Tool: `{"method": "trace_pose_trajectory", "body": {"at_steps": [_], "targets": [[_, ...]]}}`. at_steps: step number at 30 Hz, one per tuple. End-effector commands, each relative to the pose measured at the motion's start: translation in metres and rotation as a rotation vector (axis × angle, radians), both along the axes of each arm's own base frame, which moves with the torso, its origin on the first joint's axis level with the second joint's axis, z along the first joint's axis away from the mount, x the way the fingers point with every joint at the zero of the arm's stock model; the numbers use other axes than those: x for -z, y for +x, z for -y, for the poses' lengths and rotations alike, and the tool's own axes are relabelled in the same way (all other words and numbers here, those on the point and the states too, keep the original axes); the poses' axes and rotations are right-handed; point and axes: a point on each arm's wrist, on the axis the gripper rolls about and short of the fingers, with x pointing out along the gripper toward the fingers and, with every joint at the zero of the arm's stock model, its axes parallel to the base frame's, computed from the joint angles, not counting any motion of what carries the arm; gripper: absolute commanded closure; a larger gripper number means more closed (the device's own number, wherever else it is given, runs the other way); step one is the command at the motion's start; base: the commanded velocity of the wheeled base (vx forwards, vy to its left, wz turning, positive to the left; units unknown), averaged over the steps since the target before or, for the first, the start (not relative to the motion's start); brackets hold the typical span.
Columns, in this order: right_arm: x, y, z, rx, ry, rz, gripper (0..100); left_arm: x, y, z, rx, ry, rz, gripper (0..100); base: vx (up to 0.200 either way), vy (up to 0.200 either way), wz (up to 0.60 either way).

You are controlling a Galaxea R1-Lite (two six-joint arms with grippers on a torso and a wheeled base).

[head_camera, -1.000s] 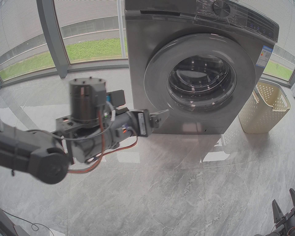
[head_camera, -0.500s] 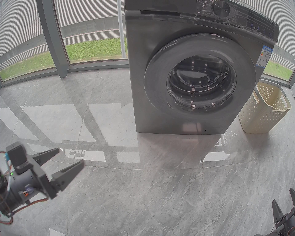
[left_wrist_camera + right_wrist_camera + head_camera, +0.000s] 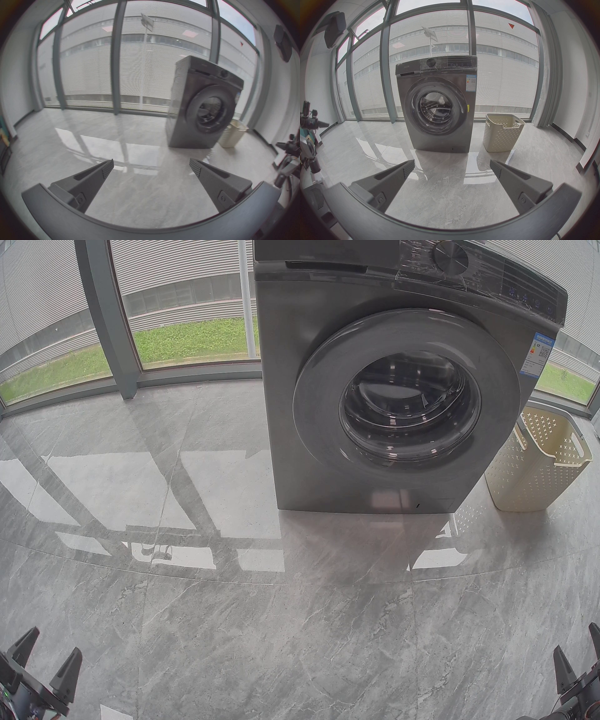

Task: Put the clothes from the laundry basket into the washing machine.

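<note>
Looking across the glossy, veined grey floor (image 3: 281, 627), we see the washing machine (image 3: 400, 396) standing before tall windows (image 3: 181, 309), its round door shut. The cream laundry basket (image 3: 537, 459) sits on the floor just beside it (on our right). Our left hand (image 3: 53, 643) and right hand (image 3: 575, 640) hang low, well apart from the machine, both spread wide, holding nothing.

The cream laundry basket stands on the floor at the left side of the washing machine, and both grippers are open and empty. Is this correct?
No. The head view shows the laundry basket at the right side of the washing machine. The rest holds: it stands on the floor, and the left gripper and right gripper are open and empty.
</note>
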Motion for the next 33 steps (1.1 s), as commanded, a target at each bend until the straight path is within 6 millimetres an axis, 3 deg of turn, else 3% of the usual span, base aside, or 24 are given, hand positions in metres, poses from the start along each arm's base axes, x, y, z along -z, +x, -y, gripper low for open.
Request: {"method": "trace_pose_trajectory", "body": {"at_steps": [1, 7, 17, 33], "targets": [[0.0048, 0.0002, 0.0000, -0.001, -0.001, -0.003, 0, 0.0300, -0.0205, -0.0015, -0.207, 0.022, 0.085, 0, 0.000, 0.000, 0.00], [0.0048, 0.0002, 0.0000, -0.001, -0.001, -0.003, 0, 0.0355, -0.0244, 0.0001, -0.081, 0.076, 0.099, 0, 0.000, 0.000, 0.00], [0.0047, 0.0004, 0.0000, 0.001, -0.001, -0.006, 0, 0.0361, -0.0246, -0.0001, -0.088, 0.099, 0.098, 0, 0.000, 0.000, 0.00], [0.0046, 0.0002, 0.0002, 0.014, 0.013, -0.001, 0, 0.0359, -0.0245, -0.0001, -0.089, 0.096, 0.098, 0, 0.000, -0.200, 0.00]]}}
